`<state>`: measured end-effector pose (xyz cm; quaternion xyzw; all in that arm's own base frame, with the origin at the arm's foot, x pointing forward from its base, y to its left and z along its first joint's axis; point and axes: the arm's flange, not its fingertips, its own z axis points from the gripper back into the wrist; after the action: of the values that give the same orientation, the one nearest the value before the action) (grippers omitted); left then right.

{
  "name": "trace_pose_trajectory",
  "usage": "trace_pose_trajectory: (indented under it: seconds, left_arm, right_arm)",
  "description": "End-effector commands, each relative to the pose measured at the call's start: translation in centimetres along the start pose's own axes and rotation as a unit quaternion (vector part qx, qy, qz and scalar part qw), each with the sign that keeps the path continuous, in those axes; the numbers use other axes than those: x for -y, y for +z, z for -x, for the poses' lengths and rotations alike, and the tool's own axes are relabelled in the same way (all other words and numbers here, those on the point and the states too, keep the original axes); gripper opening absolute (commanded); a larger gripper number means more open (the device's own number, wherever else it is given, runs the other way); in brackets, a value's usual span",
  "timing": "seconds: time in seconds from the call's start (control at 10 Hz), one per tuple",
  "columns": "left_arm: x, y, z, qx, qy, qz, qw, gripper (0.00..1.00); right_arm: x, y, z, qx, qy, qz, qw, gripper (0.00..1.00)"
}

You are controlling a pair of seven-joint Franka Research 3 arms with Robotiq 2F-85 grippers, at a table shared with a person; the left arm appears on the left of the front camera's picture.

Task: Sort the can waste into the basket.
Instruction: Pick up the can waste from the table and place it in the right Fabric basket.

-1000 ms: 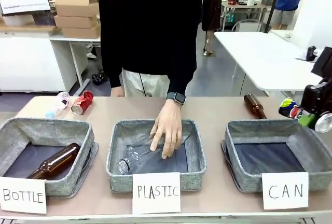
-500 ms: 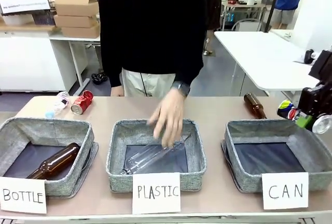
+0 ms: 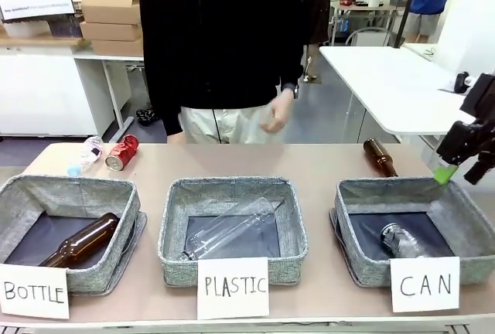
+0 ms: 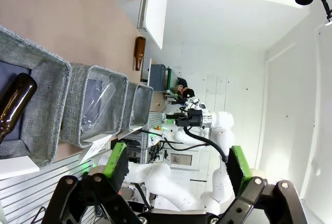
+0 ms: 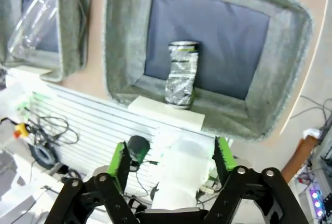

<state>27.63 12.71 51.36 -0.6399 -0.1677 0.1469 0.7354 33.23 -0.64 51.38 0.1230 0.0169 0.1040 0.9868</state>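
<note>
Can (image 5: 181,73), dents clear from right wrist, in CAN basket (image 5: 290,68) below released right pincer (image 5: 172,162), left pincer (image 4: 177,166) released

Three baskets are set in a row along the near edge of the bench (image 3: 309,160). A glass bottle (image 3: 81,240) is laid in the left basket (image 3: 46,187), a plastic bottle (image 3: 228,230) in the middle basket (image 3: 232,185), and a can (image 3: 401,240) in the right basket (image 3: 387,187). Behind the left basket a second can (image 3: 122,153) is laid, with another plastic bottle (image 3: 85,156) just to its left. Behind the right basket a second glass bottle (image 3: 380,157) is laid on the bench.
</note>
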Motion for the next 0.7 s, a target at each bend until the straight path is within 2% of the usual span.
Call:
trace_pose_trajectory:
  seconds: [0.0, 0.3, 0.4, 0.5, 0.6]
  left_arm:
    - [0.0, 0.1, 0.2, -0.003, -0.009, 0.002, 1.0, 1.0]
    - [0.0, 0.1, 0.2, -0.003, -0.009, 0.002, 1.0, 1.0]
    - [0.0, 0.1, 0.2, -0.003, -0.009, 0.002, 1.0, 1.0]
    - [0.0, 0.1, 0.2, -0.003, -0.009, 0.002, 1.0, 1.0]
    - [0.0, 0.1, 0.2, -0.003, -0.009, 0.002, 1.0, 1.0]
  right_arm:
    - [0.5, 0.5, -0.3, 0.02, 0.002, -0.014, 1.0, 1.0]
    - [0.9, 0.7, -0.6, 0.041, 0.003, -0.034, 0.999, 1.0]
    - [1.0, 1.1, -0.6, 0.062, 0.02, -0.072, 0.995, 1.0]
    - [1.0, 2.4, -0.3, 0.118, 0.078, -0.167, 0.976, 1.0]
    - [0.5, 5.3, 0.4, 0.197, 0.062, -0.433, 0.877, 1.0]
